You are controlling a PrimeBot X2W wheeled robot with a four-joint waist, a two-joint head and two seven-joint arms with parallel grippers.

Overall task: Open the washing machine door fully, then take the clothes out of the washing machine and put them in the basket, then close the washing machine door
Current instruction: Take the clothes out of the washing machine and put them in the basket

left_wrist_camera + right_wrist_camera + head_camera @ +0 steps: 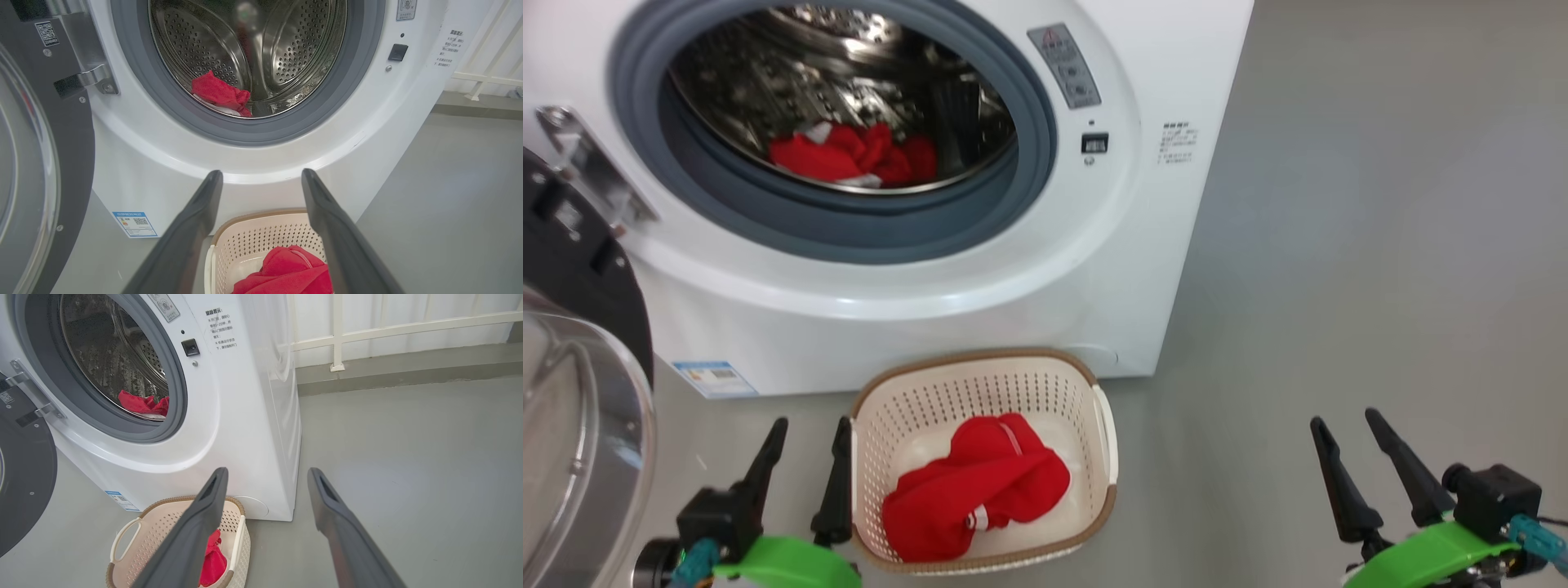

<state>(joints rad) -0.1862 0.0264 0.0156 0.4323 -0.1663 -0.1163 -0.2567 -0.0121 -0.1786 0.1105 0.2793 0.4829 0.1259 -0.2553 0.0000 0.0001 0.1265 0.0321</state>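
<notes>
The washing machine door (pixel 588 408) hangs wide open on the left side of the washing machine (pixel 1013 286). It has a black rim and a round clear window. A shiny metal hinge (pixel 592 167) joins it to the washing machine.

Next comes the left gripper (pixel 811 425), low down in front of the washing machine. Its two dark fingers are spread apart and hold nothing. One finger is just beside the left wall of the basket (pixel 980 392). I cannot tell if it touches.

A small blue sticker (pixel 715 378) sits near the bottom left corner of the washing machine.

The basket stands on the grey floor (pixel 1339 245), right in front of the washing machine and close to its bottom edge. It is cream-white with lots of little holes and a brown rim. Inside it lie red clothes (pixel 976 486), all bunched up, with a bit of white trim showing.

The round mouth of the washing machine has a grey rubber ring (pixel 866 229) around it. Behind the ring is the shiny drum (pixel 849 73), full of little holes. At the bottom of the drum lie more red clothes (pixel 849 155), with a bit of white in them.

The right gripper (pixel 1344 418) is off to the right of the washing machine, over bare floor and well apart from the basket. Its fingers are spread wide too, with nothing between them.

A white railing (pixel 335 335) stands behind the washing machine, on its right side.
</notes>
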